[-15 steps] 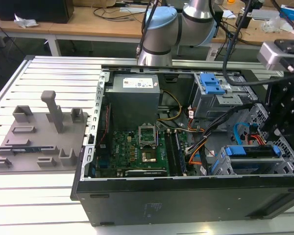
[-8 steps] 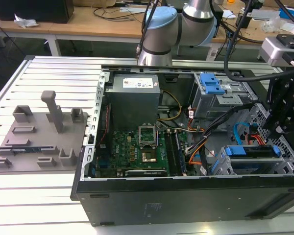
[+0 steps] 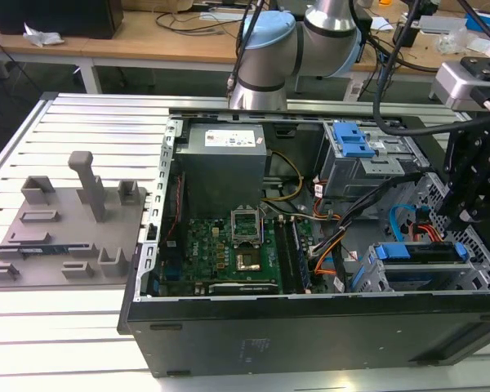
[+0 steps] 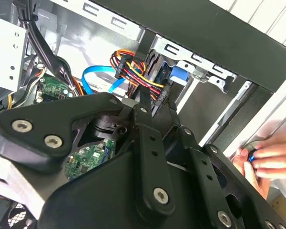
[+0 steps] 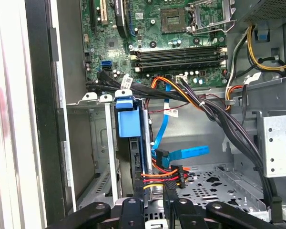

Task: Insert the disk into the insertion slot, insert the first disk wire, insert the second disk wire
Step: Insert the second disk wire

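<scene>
Disk point(image 3: 420, 251) is seated in insertion slot point(image 3: 374, 282); fingers point(image 4: 144, 124) are part open and empty, near the disk wire connectors.

Diffuse, bright room lighting. The slatted worktop point(image 3: 65, 327) is near-overexposed; the computer case point(image 3: 310, 343) interior lies in soft shadow.

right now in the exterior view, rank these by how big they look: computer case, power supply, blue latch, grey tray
1. computer case
2. grey tray
3. power supply, which sits a bit farther back, so its gap to the tray is unsure
4. blue latch
</scene>
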Controlling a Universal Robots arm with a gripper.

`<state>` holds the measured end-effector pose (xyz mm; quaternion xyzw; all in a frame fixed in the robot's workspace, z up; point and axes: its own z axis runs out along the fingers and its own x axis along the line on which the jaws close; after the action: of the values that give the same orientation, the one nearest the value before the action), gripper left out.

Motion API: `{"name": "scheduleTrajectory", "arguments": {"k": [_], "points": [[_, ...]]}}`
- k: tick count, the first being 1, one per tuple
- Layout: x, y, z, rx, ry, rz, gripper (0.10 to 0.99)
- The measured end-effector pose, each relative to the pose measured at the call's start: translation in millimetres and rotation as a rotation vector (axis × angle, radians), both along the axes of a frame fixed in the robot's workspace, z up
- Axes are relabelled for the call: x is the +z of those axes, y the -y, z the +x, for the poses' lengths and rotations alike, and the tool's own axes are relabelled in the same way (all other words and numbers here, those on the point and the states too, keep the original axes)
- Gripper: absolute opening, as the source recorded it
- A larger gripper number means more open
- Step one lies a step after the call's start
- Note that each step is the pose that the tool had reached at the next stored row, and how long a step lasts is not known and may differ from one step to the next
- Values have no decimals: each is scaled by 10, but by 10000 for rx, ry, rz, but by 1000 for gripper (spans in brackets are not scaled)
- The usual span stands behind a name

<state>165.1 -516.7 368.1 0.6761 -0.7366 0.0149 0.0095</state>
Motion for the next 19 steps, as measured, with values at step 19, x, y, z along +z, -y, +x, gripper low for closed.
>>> {"name": "scheduleTrajectory", "arguments": {"k": [19], "points": [[38, -376, -218, -2, -1, -1553, 302]]}}
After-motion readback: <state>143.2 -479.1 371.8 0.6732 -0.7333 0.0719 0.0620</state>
